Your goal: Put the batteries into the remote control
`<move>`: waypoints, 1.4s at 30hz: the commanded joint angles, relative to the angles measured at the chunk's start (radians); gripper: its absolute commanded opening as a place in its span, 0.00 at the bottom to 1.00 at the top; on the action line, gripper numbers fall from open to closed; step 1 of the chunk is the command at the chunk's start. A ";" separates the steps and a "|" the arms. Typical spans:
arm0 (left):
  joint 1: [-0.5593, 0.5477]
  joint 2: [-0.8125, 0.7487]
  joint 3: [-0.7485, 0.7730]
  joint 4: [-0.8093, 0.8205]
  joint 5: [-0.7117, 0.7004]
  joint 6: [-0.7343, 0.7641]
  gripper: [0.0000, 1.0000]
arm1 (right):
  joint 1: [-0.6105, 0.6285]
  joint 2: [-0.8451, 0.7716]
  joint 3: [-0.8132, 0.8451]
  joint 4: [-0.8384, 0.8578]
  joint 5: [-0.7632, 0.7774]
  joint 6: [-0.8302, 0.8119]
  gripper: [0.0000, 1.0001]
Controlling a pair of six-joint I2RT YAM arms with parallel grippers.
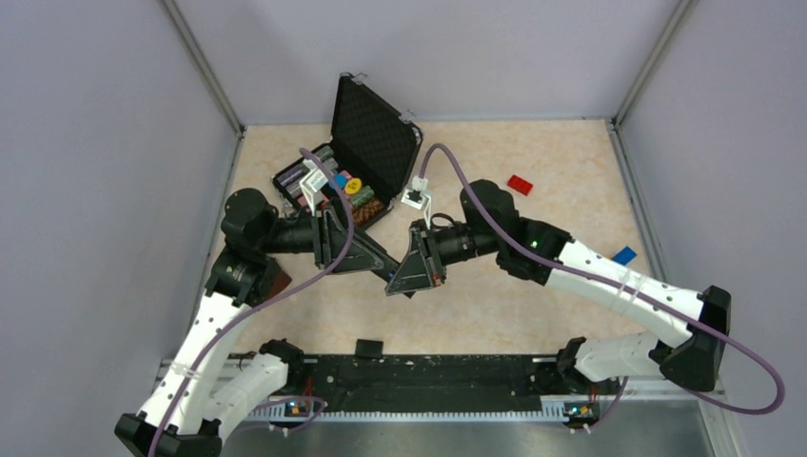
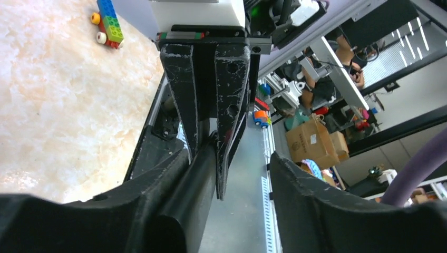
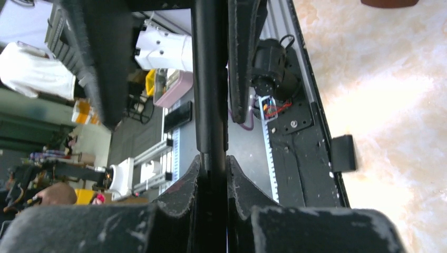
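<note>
The remote control (image 3: 210,79) is a slim black bar held in the air between both grippers over the table's middle. My right gripper (image 3: 213,161) is shut on one end of it; in the top view this gripper (image 1: 398,278) points left. My left gripper (image 2: 232,174) is open around the other end, with the remote (image 2: 196,179) lying along one finger and a wide gap to the other finger (image 2: 316,211). In the top view the left gripper (image 1: 381,265) points right and meets the right one. The batteries are not in view.
An open black foam-lined case (image 1: 373,133) with poker-chip stacks (image 1: 333,186) stands at the back left. A red brick (image 1: 520,184) and a blue brick (image 1: 623,255) lie on the right. A small black cover piece (image 1: 368,347) lies by the front rail. Toy bricks (image 2: 108,23) show in the left wrist view.
</note>
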 commanded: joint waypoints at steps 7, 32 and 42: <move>-0.005 -0.058 -0.192 0.324 -0.305 -0.349 0.53 | -0.019 -0.029 -0.142 0.389 0.147 0.241 0.00; -0.003 -0.053 -0.388 0.491 -0.575 -0.483 0.19 | -0.041 0.053 -0.304 0.650 0.254 0.521 0.00; 0.005 0.010 -0.363 0.308 -0.613 -0.349 0.00 | -0.099 0.008 -0.244 0.403 0.264 0.400 0.66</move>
